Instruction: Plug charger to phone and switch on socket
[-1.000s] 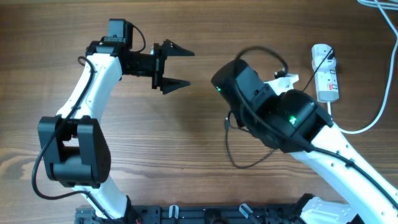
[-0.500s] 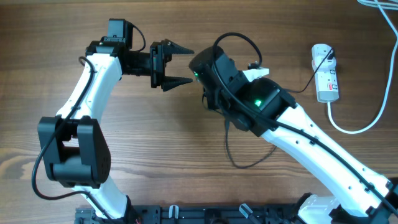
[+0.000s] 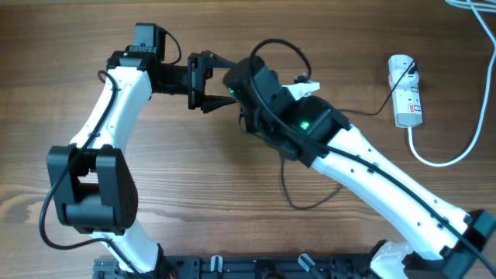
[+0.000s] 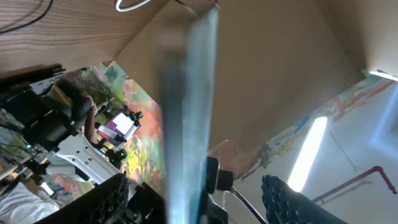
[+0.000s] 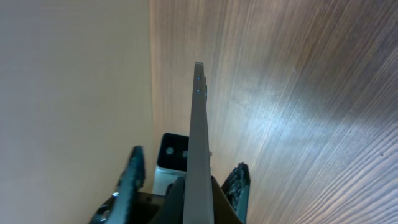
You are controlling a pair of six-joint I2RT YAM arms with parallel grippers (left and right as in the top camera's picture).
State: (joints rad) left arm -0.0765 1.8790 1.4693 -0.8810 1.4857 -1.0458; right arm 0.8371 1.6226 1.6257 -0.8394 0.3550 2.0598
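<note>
The bench (image 3: 194,178) is where most of the job waits: only one plug is in the socket so far. My right tool (image 5: 189,160) grips the phone (image 5: 199,118), held up on its edge. My left tool (image 4: 196,186) is wide, one finger on each side of it. The socket (image 3: 407,97) sits well apart (switch too small to see). The charger (image 3: 284,182) is plugged into it. I can read no writing.
</note>
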